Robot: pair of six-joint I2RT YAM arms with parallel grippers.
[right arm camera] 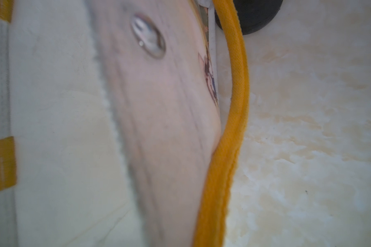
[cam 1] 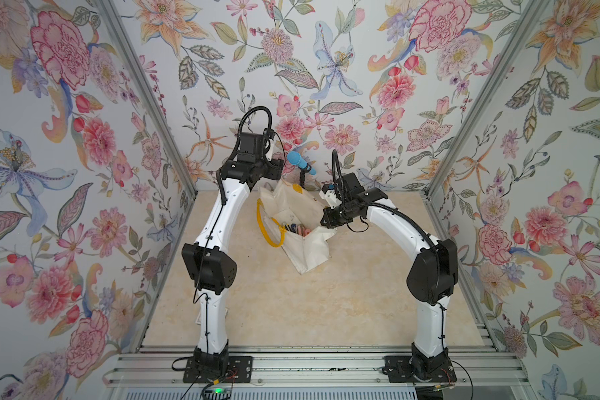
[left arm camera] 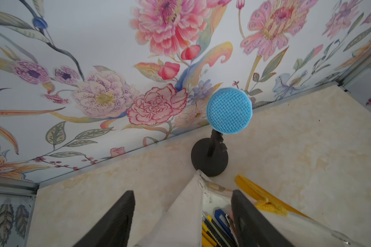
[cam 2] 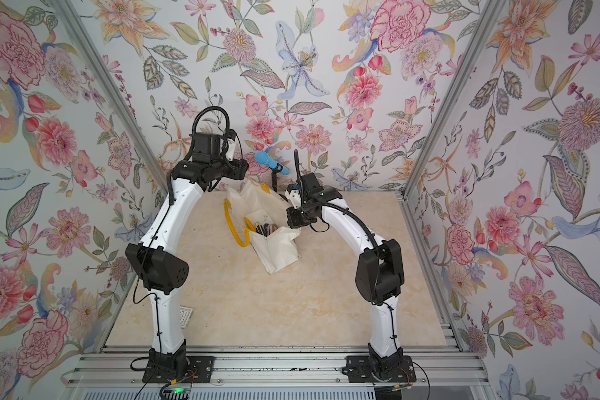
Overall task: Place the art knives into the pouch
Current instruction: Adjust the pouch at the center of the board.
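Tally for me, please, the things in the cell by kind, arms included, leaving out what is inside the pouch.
Arms: 2, left arm and right arm
Pouch: 1
Microphone: 1
Card: 1
Total: 5

One pouch (cam 1: 309,251), two yellow handles (cam 1: 274,245), one blue microphone (cam 1: 300,162), two arms (cam 1: 219,221), several knives (left arm camera: 214,231), number unclear.

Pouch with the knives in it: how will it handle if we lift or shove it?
Likely floppy: the pouch lies creased and folded. Lifted by one edge it would probably sag, with several knives loose inside shifting its weight. A push would more likely bunch the cloth than slide it; its yellow handle looks limp too.
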